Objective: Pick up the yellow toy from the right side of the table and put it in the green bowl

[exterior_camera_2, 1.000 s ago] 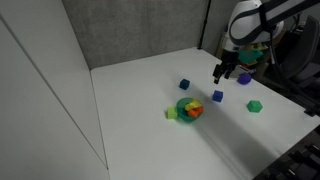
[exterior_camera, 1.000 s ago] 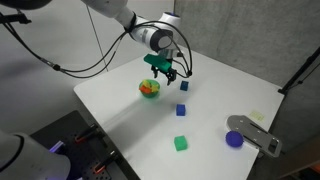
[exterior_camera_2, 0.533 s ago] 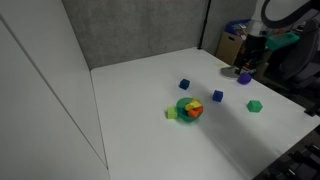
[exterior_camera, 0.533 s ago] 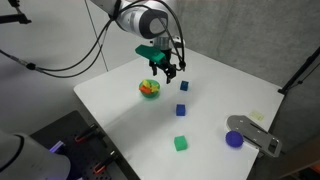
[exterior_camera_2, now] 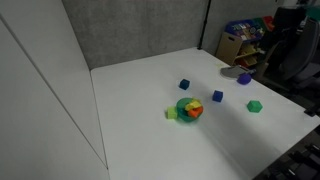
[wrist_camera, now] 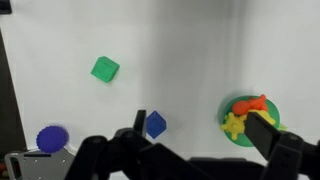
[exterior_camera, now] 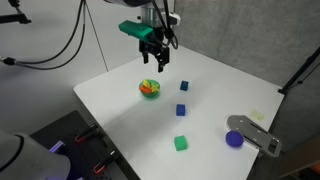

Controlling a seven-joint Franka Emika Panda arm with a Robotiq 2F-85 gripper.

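Note:
The green bowl (wrist_camera: 262, 137) sits on the white table and shows in both exterior views (exterior_camera: 149, 89) (exterior_camera_2: 188, 109). The yellow toy (wrist_camera: 234, 123) lies in it at the rim, next to an orange piece (wrist_camera: 250, 104). In an exterior view the yellow toy (exterior_camera_2: 194, 104) shows at the bowl's edge. My gripper (wrist_camera: 200, 135) is open and empty, its fingers spread wide. It hangs well above the table, off to the side of the bowl (exterior_camera: 155, 62). In an exterior view the gripper shows at the right edge.
Two blue cubes (exterior_camera: 184, 87) (exterior_camera: 181, 110), a green cube (exterior_camera: 180, 143) and a purple cup (exterior_camera: 234, 139) stand on the table. A grey device (exterior_camera: 255, 132) lies near the purple cup. In the wrist view I see a blue cube (wrist_camera: 155, 124), the green cube (wrist_camera: 105, 69) and the purple cup (wrist_camera: 52, 138).
My gripper has risen still higher above the table. The bowl and blocks have not moved.

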